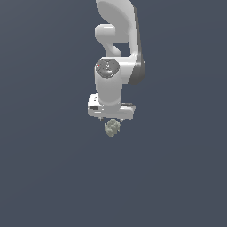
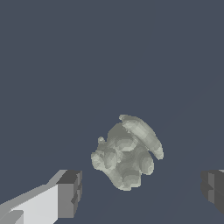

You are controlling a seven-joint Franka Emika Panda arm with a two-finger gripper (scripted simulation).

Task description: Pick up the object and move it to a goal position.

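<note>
The object (image 2: pixel 127 153) is a small knobbly grey-green lump with finger-like bumps, lying on the plain dark blue-grey surface. In the exterior view the object (image 1: pixel 112 127) shows just under the white gripper hand (image 1: pixel 111 111). My gripper (image 2: pixel 142 189) is open, with one dark finger pad (image 2: pixel 70 192) on one side and the other pad (image 2: pixel 213 189) far on the other side. The lump sits beyond the fingertips, roughly between them, and nothing touches it. The fingers themselves are hard to make out in the exterior view.
The white Panda arm (image 1: pixel 117 40) rises straight up behind the hand in the exterior view. The dark blue-grey surface (image 1: pixel 53 168) fills the rest of both views with no other objects or visible edges.
</note>
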